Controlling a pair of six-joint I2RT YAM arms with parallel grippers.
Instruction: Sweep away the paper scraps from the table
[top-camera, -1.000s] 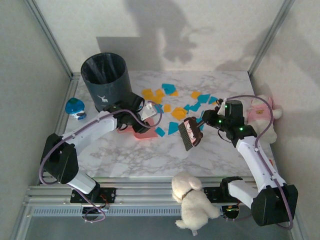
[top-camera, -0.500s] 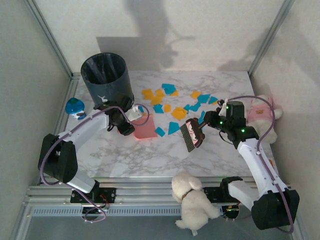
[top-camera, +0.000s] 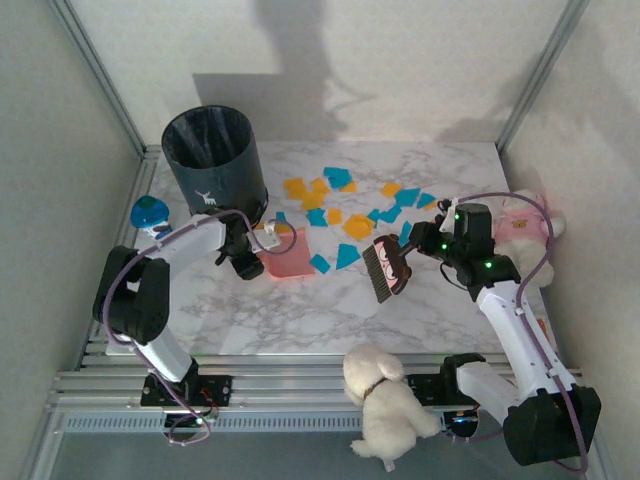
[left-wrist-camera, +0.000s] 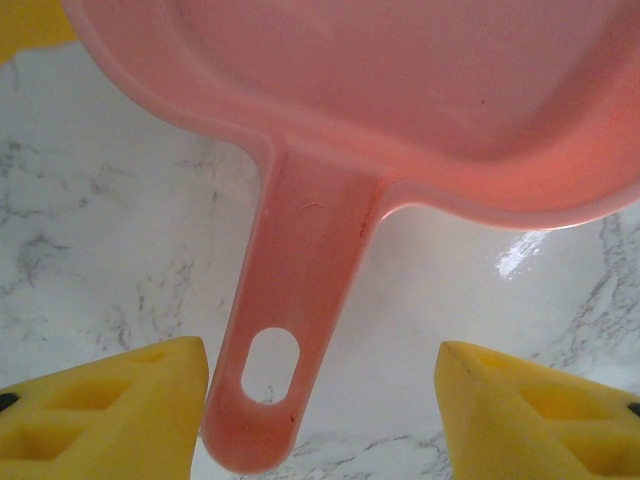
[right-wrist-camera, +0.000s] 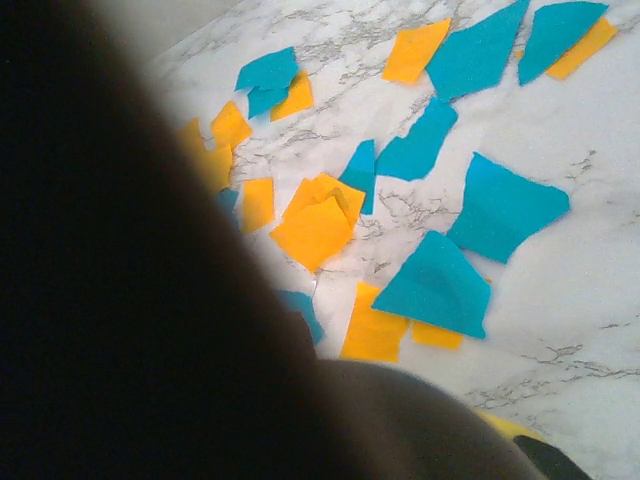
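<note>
A black bin (top-camera: 213, 160) stands at the far left of the desk (top-camera: 300, 320), with a blue-green toy (top-camera: 150, 215) near it. A white plush dog (top-camera: 385, 400) sits at the near rail and a pink plush (top-camera: 525, 228) at the right edge. The paper scraps (top-camera: 345, 205), orange and teal, lie scattered toward the back of the desk, between the two arms. The left fingers (left-wrist-camera: 110, 400) stand apart, straddling the handle of a pink dustpan (left-wrist-camera: 400, 100) without clamping it. The scraps lie just beyond the pan. The right fingers (top-camera: 428, 243) are clamped on a brush (top-camera: 384, 268), whose head is near the closest teal scraps.
</note>
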